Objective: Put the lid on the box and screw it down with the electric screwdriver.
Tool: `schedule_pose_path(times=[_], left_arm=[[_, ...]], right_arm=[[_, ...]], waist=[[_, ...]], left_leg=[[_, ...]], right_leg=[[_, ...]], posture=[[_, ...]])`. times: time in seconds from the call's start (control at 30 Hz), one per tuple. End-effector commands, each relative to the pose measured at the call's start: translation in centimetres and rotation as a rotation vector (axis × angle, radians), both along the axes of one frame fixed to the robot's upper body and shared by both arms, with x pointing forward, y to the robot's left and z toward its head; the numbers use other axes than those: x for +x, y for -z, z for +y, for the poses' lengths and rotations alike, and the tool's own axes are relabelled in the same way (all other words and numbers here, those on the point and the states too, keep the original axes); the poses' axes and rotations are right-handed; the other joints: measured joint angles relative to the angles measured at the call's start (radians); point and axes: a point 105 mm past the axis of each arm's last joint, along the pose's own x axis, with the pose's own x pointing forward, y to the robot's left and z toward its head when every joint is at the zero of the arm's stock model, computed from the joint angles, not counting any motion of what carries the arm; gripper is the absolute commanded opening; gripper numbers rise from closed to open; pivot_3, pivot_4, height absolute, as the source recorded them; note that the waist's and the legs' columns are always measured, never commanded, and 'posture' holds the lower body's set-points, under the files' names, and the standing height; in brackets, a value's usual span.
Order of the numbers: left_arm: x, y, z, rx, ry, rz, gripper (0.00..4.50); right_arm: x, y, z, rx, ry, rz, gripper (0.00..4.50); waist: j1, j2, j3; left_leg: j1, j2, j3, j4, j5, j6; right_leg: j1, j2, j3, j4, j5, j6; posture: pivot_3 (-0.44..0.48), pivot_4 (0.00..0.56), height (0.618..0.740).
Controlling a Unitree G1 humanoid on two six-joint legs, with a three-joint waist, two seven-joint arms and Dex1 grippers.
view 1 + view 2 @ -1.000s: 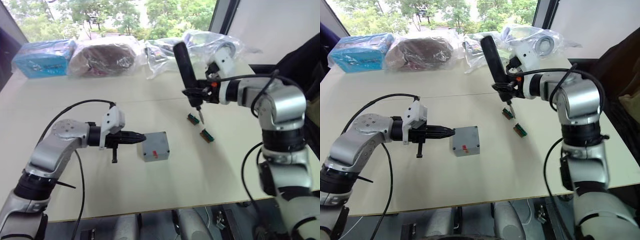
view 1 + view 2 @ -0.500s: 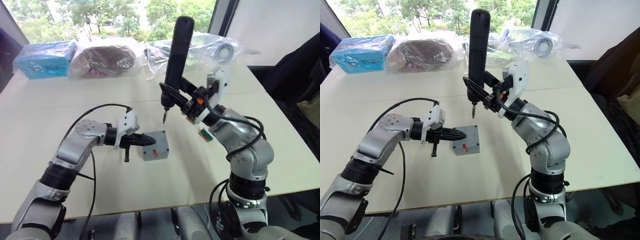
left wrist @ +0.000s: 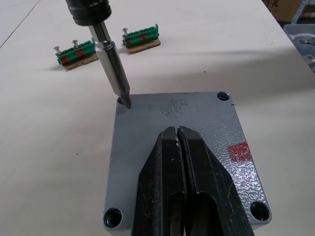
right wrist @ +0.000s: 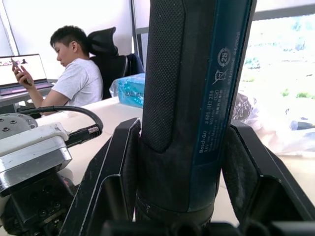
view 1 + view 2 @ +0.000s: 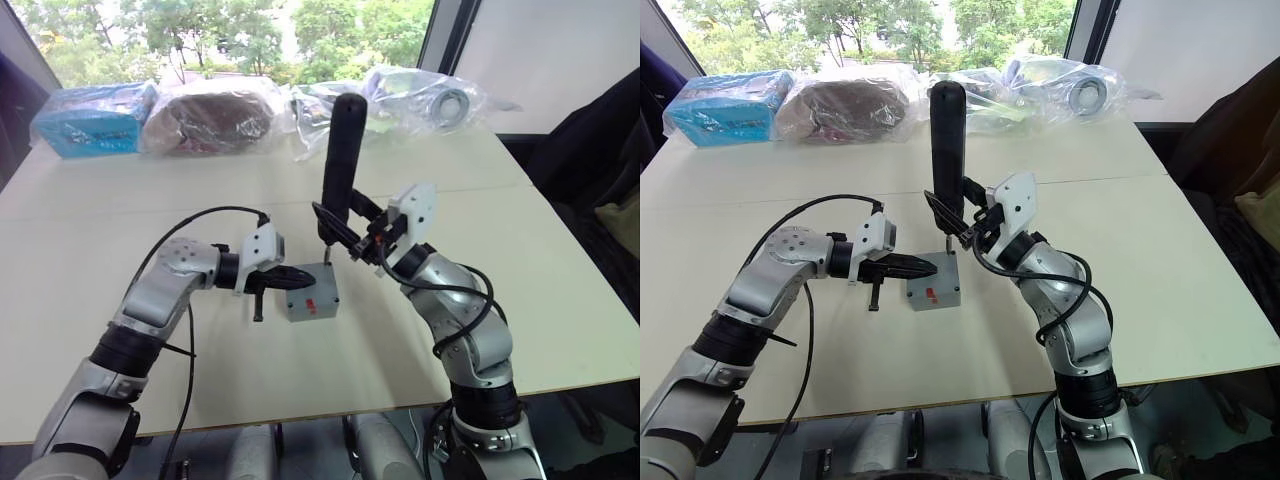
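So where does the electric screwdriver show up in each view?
Left eye view: electric screwdriver upright, centre, above the lid.
Right eye view: upright, centre.
Left wrist view: its bit comes down to the lid's corner hole.
Right wrist view: its body sits between the fingers.
Shared landmark: the lid's red mark.

The right gripper [image 5: 958, 222] has carried the electric screwdriver [image 5: 945, 150] from beside the green-and-red pieces [image 3: 74, 50], where its bit hung a second ago, across toward the left gripper [image 5: 925, 266]; half a second ago the tool stood high and clear above the lid [image 3: 184, 147], and it has since come down; its bit [image 3: 114, 73] now meets the lid's corner screw hole just ahead of the left gripper's closed fingertips; the tool stands nearly upright, where a second ago it leaned.
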Motion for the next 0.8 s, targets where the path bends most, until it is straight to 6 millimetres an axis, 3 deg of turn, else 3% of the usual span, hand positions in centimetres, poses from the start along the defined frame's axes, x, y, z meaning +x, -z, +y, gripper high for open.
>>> schedule_pose_path(times=[0.03,0.37,0.53,0.8], left_arm=[[-0.1,1.3,0.4,0.043,-0.014,0.035,0.00],[0.2,1.3,0.4,0.048,-0.020,0.030,0.00],[0.2,1.4,0.5,0.049,-0.024,0.033,0.00],[0.0,2.0,0.9,0.074,-0.036,0.045,0.00]], right_arm=[[-0.7,-1.3,0.0,-0.004,-0.004,-0.096,1.84],[-0.6,0.0,-0.1,-0.074,-0.023,-0.091,1.84],[0.3,3.6,0.1,-0.178,0.003,0.043,1.84],[1.4,7.3,-0.2,-0.225,0.056,0.234,1.84]], waist=[[0.000,0.000,0.000],[0.000,0.000,0.000],[0.000,0.000,-0.001],[0.000,-0.002,-0.019]], left_leg=[[0.000,0.000,0.000,0.000,0.000,0.000],[0.004,0.000,0.000,0.000,0.000,0.000],[0.012,0.000,0.000,-0.001,0.000,0.000],[0.015,0.000,0.000,-0.001,0.000,0.000]], right_leg=[[0.000,0.000,0.000,0.000,0.000,0.000],[0.004,0.000,0.000,-0.001,0.000,0.000],[0.012,0.000,0.000,-0.002,-0.003,-0.003],[0.015,0.000,0.000,-0.002,-0.003,-0.004]], posture=[[0.000,0.150,0.740],[0.000,0.150,0.740],[0.000,0.150,0.740],[0.000,0.150,0.740]])
